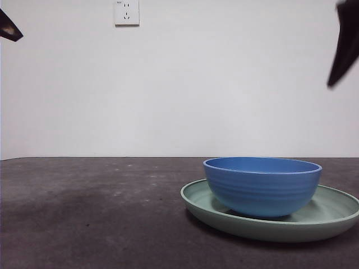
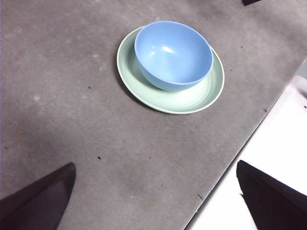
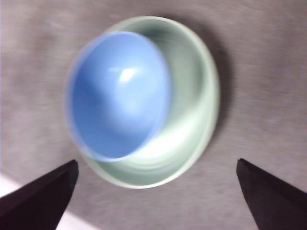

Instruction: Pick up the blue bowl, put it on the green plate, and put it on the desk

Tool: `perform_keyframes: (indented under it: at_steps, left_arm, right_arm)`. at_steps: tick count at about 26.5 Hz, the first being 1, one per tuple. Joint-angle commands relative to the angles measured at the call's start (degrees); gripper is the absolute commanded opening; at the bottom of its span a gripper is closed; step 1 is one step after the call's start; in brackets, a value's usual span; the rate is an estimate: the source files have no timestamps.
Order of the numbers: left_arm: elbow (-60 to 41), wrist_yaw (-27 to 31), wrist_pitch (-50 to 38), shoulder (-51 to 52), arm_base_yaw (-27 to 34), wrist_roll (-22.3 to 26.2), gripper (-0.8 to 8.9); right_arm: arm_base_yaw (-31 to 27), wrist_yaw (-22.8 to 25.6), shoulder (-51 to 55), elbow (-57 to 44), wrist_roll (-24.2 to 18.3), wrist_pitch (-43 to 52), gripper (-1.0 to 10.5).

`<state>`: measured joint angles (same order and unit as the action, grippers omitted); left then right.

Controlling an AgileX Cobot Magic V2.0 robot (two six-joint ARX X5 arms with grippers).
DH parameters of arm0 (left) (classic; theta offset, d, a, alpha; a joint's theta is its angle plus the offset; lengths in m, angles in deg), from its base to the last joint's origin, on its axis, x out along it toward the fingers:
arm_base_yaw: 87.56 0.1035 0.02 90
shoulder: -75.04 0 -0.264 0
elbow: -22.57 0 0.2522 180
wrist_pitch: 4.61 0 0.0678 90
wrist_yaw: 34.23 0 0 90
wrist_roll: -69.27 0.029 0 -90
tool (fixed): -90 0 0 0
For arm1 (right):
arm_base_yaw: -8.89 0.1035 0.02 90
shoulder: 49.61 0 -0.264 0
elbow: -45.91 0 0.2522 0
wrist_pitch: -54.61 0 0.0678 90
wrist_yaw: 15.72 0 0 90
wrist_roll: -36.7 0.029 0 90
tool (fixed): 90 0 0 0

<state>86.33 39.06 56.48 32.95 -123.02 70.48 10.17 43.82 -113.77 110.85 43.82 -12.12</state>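
- Right gripper is spread wide and holding nothing, up in the air right above the dishes, not touching either one.
- Blue bowl sits upright inside the green plate, a bit off-centre toward one side of the rim. The right wrist view is blurry, but the bowl clearly lies between and beyond the jaws.
- Plate rests flat on the table.
- Left gripper is wide apart too, empty, well back from the plate over the table edge.
- Wall socket behind.
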Motion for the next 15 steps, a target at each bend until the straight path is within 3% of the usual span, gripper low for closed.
perform_keyframes:
  at_steps: [1, 6, 10, 15]
  left_arm:
    - [0.74, -0.28, -0.66, 0.61, -0.22, 0.94, 5.62]
    - [0.83, -0.31, -0.66, 2.73, -0.22, 0.92, 5.62]
    - [0.83, -0.31, -0.72, 5.46, -0.22, 0.92, 5.62]
    - [0.83, -0.28, -0.70, 8.26, -0.22, 0.92, 5.62]
  right_arm:
    - [0.11, 3.98, -4.33, 0.79, -2.14, 0.70, 5.9]
    - [0.11, 7.89, -10.95, 0.79, -5.09, 1.36, 5.9]
    - [0.11, 8.24, -15.76, 0.79, -5.92, 4.42, 5.9]
    - [1.97, 8.09, -19.26, 0.79, -6.32, 8.26, 5.0]
